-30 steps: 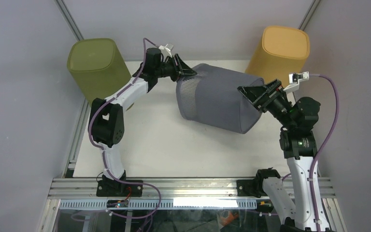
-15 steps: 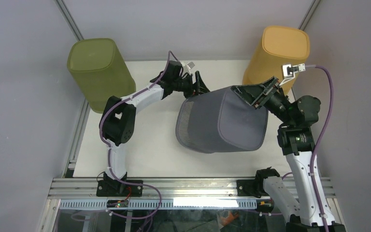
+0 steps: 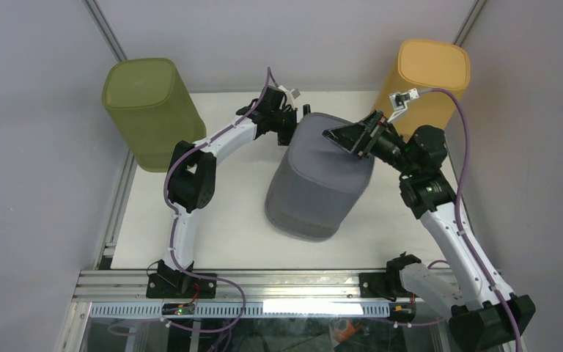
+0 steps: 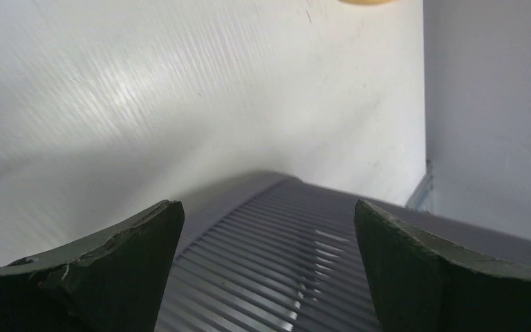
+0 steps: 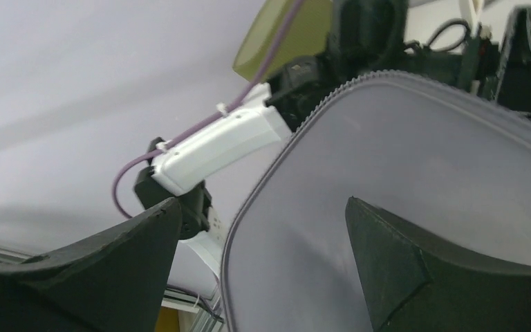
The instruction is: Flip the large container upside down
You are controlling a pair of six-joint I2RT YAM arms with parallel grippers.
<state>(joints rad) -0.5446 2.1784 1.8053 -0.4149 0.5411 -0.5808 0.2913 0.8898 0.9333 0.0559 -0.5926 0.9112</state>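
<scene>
- Left gripper (image 3: pixel 295 126): jaws are spread wide and nothing is held. In the left wrist view the ribbed grey wall and the white table are seen beyond the fingertips.
- Right gripper (image 3: pixel 341 139): jaws are also set wide and reach over the upturned base from its right side. Both fingers are over the flat base. Whether the pads press on it can't be settled from the right wrist view; prob. no pinch.
- Large container (image 3: pixel 311 187) is stood at the centre of the table (image 3: pixel 220 220), closed base uppermost. Its mouth is presumably down on the surface, though the rim is hidden.
- It is placed between the olive bin (image 3: pixel 146 103) at far left and the yellow bin (image 3: pixel 425 73) at far right, and is well apart from both.
- Key relation: the long axis is now about vertical. The container lies just ahead of and below both tools, w/ the left at its far-left shoulder and the right over its upturned base. The right arm is judged the nearer.
- Next move is judged to be a withdrawal. Each tool needs to be drawn up and outward so the wall isn't dragged and the container tipped.
- Vs. 1 s ago: the container was then lying w/ its axis across the table and its ribbed end was pinched by the left jaws. Since then it has been swung upright, the left jaws have been opened, and the right tool has been carried over the top.
</scene>
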